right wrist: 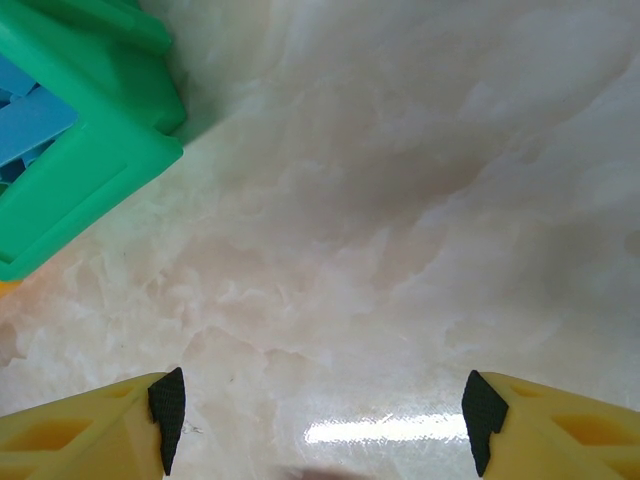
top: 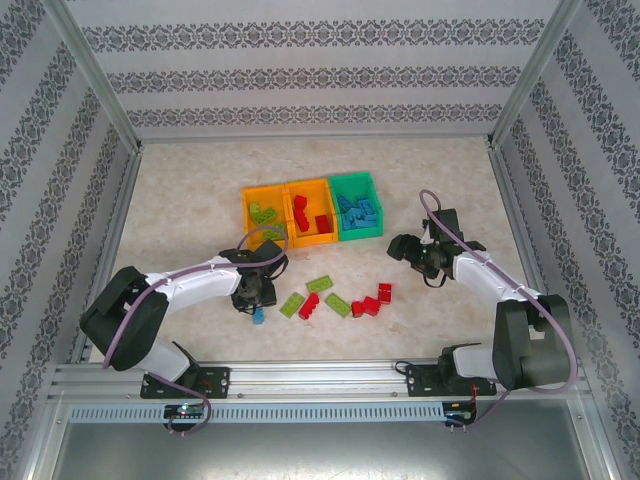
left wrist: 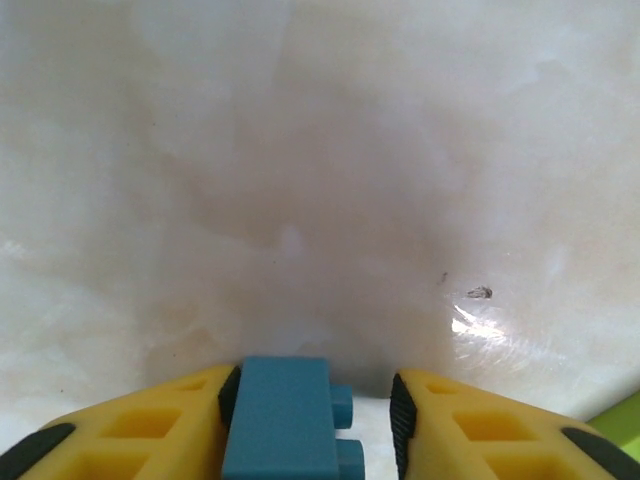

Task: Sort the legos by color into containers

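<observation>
A blue lego [left wrist: 283, 420] lies on the table between the fingers of my left gripper [left wrist: 316, 400]. It rests against the left pad [left wrist: 232, 395], and a gap remains between its studs and the right pad [left wrist: 400, 408]. From above, the left gripper [top: 250, 298] points down at this blue lego [top: 258, 316]. Loose green legos [top: 320, 285] and red legos [top: 365, 306] lie to its right. The containers stand in a row: an orange bin [top: 247, 212] with green bricks, an orange bin [top: 310, 186] with red ones, and a green bin [top: 352, 180] with blue ones. My right gripper [top: 405, 247] hangs open and empty.
The right wrist view has the green bin's corner [right wrist: 90, 170] at upper left, with bare marble between the right gripper's [right wrist: 323, 418] pads. A lime green edge [left wrist: 625, 425] peeks in at the lower right of the left wrist view. Patterned walls and a metal frame enclose the table.
</observation>
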{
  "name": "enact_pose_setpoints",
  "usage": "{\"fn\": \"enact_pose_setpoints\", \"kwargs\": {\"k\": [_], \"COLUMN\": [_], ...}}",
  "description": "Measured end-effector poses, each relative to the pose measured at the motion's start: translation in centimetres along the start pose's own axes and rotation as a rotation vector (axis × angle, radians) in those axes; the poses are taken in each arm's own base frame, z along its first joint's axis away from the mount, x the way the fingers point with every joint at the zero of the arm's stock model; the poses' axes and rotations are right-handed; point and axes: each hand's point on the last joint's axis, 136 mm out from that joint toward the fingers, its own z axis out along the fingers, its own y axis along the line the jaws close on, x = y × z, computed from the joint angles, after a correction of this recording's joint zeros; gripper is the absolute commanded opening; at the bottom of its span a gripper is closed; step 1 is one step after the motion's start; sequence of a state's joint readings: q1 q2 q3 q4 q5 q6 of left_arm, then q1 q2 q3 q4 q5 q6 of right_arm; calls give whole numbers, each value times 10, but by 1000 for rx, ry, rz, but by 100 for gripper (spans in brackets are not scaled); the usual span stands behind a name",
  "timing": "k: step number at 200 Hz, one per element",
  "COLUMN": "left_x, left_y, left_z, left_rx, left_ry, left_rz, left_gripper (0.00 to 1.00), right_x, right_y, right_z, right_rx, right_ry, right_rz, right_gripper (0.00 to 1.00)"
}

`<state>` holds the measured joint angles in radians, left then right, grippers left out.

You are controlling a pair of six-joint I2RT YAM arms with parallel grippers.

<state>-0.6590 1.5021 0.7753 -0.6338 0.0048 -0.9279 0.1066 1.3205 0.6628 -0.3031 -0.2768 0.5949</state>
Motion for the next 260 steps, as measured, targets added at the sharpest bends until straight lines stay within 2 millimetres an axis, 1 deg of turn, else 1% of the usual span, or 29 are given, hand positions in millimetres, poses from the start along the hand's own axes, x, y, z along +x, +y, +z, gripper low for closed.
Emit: {"fn": "enact_pose_setpoints", "kwargs": {"k": [41, 77, 100, 118, 136, 149, 171, 191, 212, 228, 246, 260], "left_x": [1, -1, -9, -23, -45, -63, -97, -122, -142, -155, -168, -177], "left_y": [3, 2, -7, -24, -48, -71, -117, -161, -205, -235, -263, -280], "left_z": [1, 0, -5, -16, -34, -50, -74, -89, -98, -99, -97, -93], "left_rx": [-10, -8, 3, 32, 78, 121, 205, 290, 382, 443, 492, 517], "left_ry": [-3, -5, -19, -51, -100, -141, -206, -242, -262, -270, -276, -282], "left_rz": [5, 11, 31, 55, 91, 124, 184, 239, 288, 318, 347, 364], "left_gripper": [28, 25, 24, 24, 24, 24, 23, 23, 23, 23, 23, 23], "right_x": [1, 4, 3, 1, -1, -2, -2, 1, 4, 7, 11, 15], "right_y": [-1, -4, -3, -2, -1, -1, -2, -3, -5, -7, -8, -11], "right_z": [-1, 0, -2, -4, -7, -8, -8, -9, -10, -10, -10, -12], "right_rx": [2, 9, 5, 3, 2, 3, 6, 6, 6, 7, 8, 12], "right_ry": [-4, 0, -8, -19, -31, -36, -38, -37, -36, -34, -26, -21], "right_rz": [0, 2, -1, -3, -6, -7, -7, -6, -5, -5, -3, -2], "right_gripper": [76, 77, 77, 77, 77, 77, 77, 77, 76, 76, 75, 75]}}
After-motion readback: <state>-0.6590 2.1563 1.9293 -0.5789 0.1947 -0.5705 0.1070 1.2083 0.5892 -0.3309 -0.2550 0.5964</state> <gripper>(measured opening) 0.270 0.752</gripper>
